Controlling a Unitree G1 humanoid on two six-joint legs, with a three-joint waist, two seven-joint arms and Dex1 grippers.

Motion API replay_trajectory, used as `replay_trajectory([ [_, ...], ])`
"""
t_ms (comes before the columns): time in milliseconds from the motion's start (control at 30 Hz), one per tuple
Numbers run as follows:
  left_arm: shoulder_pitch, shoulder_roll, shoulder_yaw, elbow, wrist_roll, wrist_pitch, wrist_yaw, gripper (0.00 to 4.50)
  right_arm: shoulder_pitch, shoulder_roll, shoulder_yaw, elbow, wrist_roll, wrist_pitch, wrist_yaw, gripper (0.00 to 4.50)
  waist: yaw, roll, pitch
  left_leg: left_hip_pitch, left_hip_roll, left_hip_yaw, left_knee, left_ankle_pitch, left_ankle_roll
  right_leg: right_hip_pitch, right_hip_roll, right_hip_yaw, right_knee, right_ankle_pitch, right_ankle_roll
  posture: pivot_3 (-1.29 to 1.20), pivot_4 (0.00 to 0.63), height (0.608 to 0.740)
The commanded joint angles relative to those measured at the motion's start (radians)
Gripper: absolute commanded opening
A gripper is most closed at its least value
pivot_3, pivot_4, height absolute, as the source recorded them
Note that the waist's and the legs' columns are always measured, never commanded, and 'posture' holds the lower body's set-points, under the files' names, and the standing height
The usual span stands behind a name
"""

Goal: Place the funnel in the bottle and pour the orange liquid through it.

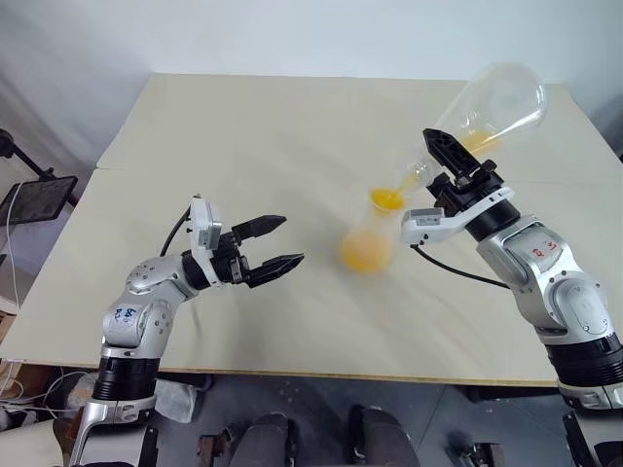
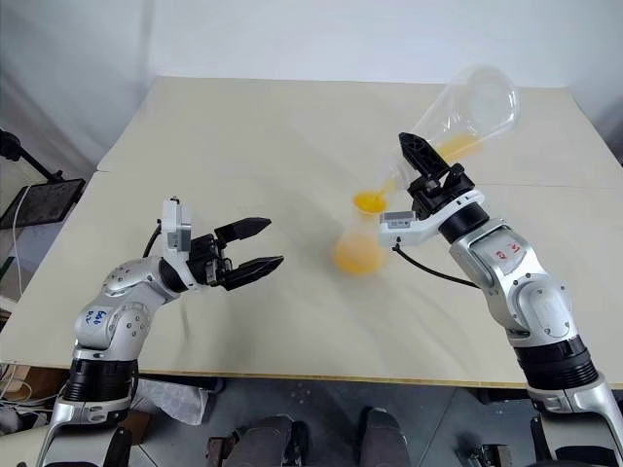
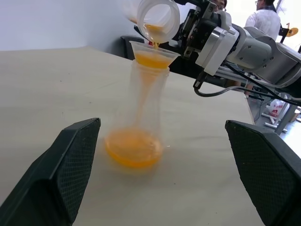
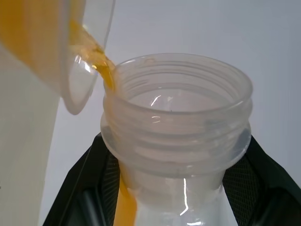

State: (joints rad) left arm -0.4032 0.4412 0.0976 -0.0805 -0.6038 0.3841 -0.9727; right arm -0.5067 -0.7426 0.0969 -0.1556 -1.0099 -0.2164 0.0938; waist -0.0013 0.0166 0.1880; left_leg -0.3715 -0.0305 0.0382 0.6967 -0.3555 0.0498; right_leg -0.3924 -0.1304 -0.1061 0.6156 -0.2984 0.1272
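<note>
Head views: the right gripper (image 1: 450,167) has its jaws clamped on the neck of the larger flask (image 1: 499,97), which is tipped mouth-down. The round body rises beyond the fingertips, up and away from the table (image 1: 243,126). Orange liquid (image 1: 363,253) runs from the flask's mouth, just in front of the jaws and below them, into the funnel (image 1: 386,199). The funnel sits in the neck of the bottle (image 1: 368,238), which stands upright on the table, apart from the right jaws and lower. Liquid has pooled in the bottle's wide base. Some remains in the flask's belly.

The left gripper (image 1: 277,243) is spread wide and holds nothing. Its fingertips point toward the bottle, which stands beyond them, not touching.

Left wrist view: both left fingers (image 3: 70,160) are well apart. The bottle (image 3: 141,117) stands between and beyond them, nearer one finger than the other. The funnel (image 3: 153,54) at its top is filled orange. The flask's mouth (image 3: 157,19) hangs just above the rim, a thin stream falling in. A person (image 3: 265,16) stands in the background.

Right wrist view: the black fingers (image 4: 89,188) press either side of the flask's threaded neck (image 4: 176,127). Orange liquid (image 4: 101,66) runs along the lip there.
</note>
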Motion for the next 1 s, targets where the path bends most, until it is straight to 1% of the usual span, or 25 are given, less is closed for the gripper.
replay_trajectory([
  [33, -0.004, -0.003, 0.001, -0.046, -0.01, -0.018, 0.002, 4.5, -0.029, -0.022, -0.021, -0.027, -0.008, -0.001, -0.028, 2.52, 0.0, 0.0, 0.0, 0.0, 0.0, 0.0, 0.0, 0.0, 0.0, 0.0, 0.0, 0.0, 0.0, 0.0, 0.0, 0.0, 0.15, 0.74],
  [300, -0.008, -0.004, 0.0, -0.047, -0.009, -0.017, 0.006, 4.5, -0.02, -0.03, -0.011, -0.02, -0.013, -0.034, -0.052, 2.52, 0.0, 0.0, 0.0, 0.0, 0.0, 0.0, 0.0, 0.0, 0.0, 0.0, 0.0, 0.0, 0.0, 0.0, 0.0, 0.0, 0.15, 0.74],
  [1000, -0.014, -0.006, 0.002, -0.04, -0.009, -0.023, 0.005, 4.5, -0.017, -0.045, -0.013, -0.007, -0.046, -0.043, -0.125, 2.52, 0.0, 0.0, 0.0, 0.0, 0.0, 0.0, 0.0, 0.0, 0.0, 0.0, 0.0, 0.0, -0.001, 0.0, 0.0, 0.0, 0.15, 0.74],
])
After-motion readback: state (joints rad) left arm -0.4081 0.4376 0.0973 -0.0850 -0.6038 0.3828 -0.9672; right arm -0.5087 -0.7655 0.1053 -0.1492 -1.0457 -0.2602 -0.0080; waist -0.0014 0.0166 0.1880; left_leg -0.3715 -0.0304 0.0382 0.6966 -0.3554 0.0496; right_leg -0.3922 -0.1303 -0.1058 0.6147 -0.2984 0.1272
